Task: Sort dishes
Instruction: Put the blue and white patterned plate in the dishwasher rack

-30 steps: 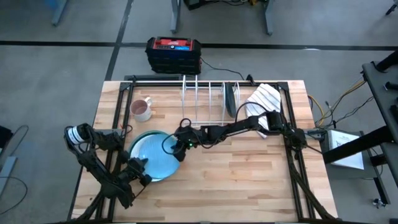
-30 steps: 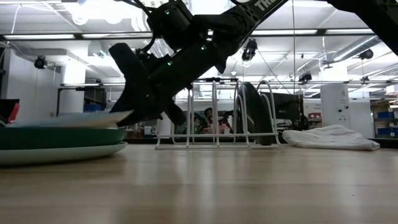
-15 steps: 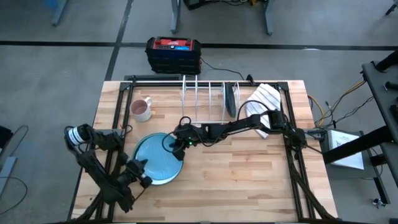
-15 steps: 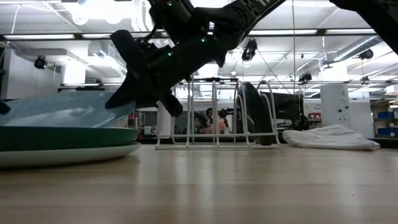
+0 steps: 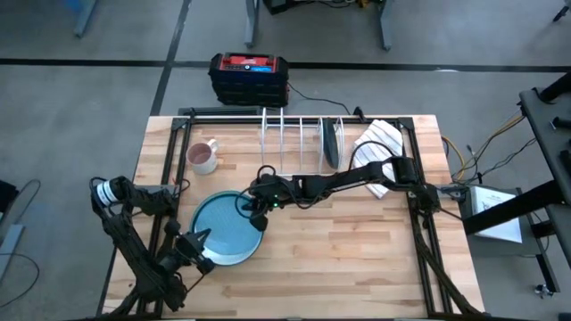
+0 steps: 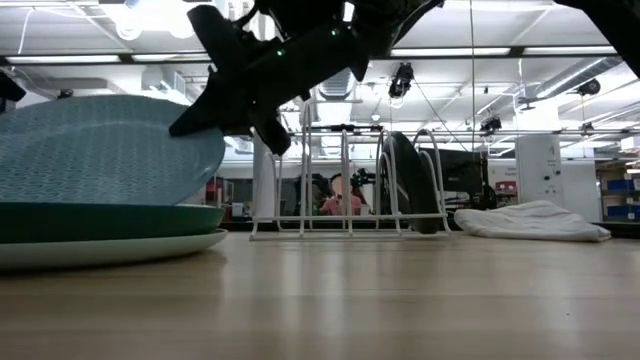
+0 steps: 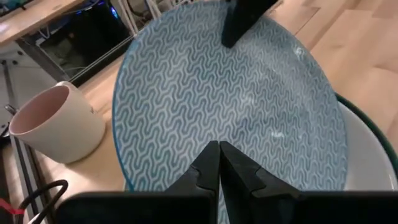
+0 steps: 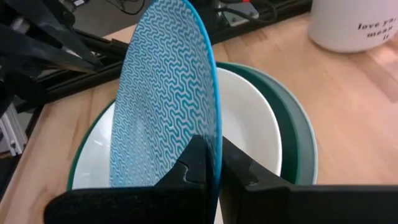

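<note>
The right gripper pinches a wave-patterned blue plate tilted above stacked bowls on the wooden table

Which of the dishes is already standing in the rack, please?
The dark plate, upright on edge in the rack. The patterned blue plate is tilted up in the right gripper, and the white bowl and green dish remain stacked.
</note>
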`<state>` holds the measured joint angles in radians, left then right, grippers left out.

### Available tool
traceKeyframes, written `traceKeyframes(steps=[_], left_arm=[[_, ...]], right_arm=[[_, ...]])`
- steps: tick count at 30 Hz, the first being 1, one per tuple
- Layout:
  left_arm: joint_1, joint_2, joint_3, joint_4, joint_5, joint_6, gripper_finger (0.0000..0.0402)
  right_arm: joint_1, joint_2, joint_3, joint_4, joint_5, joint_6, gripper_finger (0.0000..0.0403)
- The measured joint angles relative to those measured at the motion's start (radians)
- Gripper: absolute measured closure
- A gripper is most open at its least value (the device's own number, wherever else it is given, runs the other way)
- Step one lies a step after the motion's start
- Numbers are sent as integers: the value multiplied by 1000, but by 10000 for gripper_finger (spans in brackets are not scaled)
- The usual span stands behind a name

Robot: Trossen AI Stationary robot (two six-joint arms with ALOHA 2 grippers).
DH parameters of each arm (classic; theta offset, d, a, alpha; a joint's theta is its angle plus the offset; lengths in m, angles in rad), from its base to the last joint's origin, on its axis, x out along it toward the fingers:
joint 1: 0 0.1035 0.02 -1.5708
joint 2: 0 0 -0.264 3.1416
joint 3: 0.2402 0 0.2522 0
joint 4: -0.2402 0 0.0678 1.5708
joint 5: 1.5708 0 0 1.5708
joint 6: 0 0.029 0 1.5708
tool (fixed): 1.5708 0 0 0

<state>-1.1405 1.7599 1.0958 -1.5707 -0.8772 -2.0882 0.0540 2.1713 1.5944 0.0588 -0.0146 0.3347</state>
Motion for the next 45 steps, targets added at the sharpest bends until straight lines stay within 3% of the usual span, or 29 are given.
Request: traceKeyframes(steps=[7,11,20,25,35,45], left_arm=[[-3,-7,46,0,-27,12,401],[-3,-23,111,-1,-94,46,401],[-3,-28,340,0,-231,344,401],[-3,-28,425,0,-242,464,401],[-4,-29,480,0,-296,658,401],[-10,-22,480,0,-291,857,401]], right_arm=[[-1,-37,-1,-11,-13,-42,402],[-1,-60,-1,-7,-14,-160,402],[-2,-91,-1,-4,-14,-318,402],[4,-129,-2,-30,-14,-387,402],[4,-295,-2,-220,-20,-639,402],[-35,-584,0,-425,0,-882,402]])
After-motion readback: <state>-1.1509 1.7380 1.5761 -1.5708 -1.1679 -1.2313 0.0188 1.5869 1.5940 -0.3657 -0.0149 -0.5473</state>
